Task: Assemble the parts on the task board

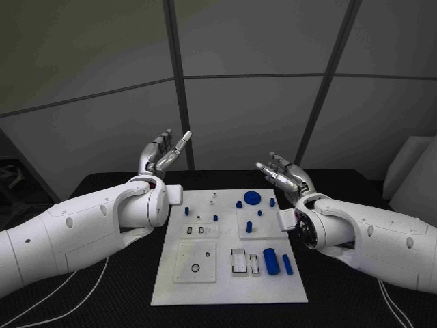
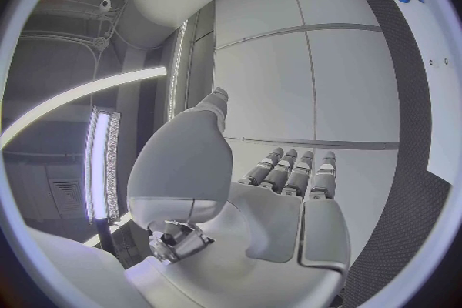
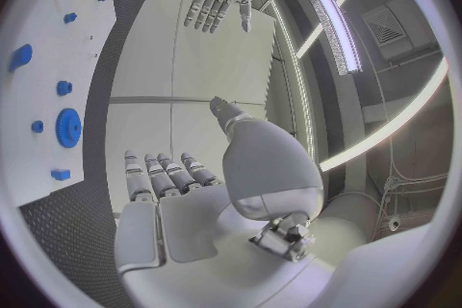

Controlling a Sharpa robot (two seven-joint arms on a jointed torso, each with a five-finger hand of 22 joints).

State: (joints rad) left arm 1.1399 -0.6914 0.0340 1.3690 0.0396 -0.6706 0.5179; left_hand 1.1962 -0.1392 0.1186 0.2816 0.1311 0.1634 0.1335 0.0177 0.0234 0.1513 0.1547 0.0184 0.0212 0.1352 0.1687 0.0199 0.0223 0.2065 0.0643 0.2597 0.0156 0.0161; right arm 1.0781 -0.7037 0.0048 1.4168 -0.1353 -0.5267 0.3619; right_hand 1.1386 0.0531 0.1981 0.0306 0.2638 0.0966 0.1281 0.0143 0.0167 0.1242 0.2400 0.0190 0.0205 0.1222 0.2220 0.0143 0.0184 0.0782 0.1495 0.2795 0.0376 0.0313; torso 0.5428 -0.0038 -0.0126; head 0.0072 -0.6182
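Two hands, one board, several loose parts; nothing is being held at this moment.

Table (image 1: 100, 184): black, with a matte, textured-looking top; it is bearing the board at its middle.

Board (image 1: 229, 290): white flat plate lying between the two arms. It looks stiff and is probably staying put on the textured surface. Raised white fixtures are sitting on it, one with a round hole (image 1: 196, 268).

Left hand (image 1: 163, 152): it is hovering above the table's far left, beyond the board's far corner, palm raised, fingers extended and somewhat apart, gripping nothing. The left wrist view is showing the same straight fingers (image 2: 293, 169).

Right hand (image 1: 283, 175): it is hovering over the board's far right corner, fingers extended and apart, also empty; the right wrist view agrees (image 3: 164, 173).

Cylinder (image 1: 271, 261): the largest blue part, lying near the board's right edge towards the robot. Judged rigid, light and smooth, it is likely to roll; taking it across its middle, from both long sides, seems best.

Rod (image 1: 287, 264): slimmer blue part lying just beside the cylinder. Likewise hard and prone to rolling; a pinch at mid-length looks suitable.

Gear (image 1: 252, 197): blue toothed disc at the board's far side, near the right hand. Flat and low, so it is offering only its rim to the fingertips.

Pegs (image 1: 216, 218): small blue pieces standing or lying about the board's middle. Tiny and light, they are calling for a fine fingertip pinch.
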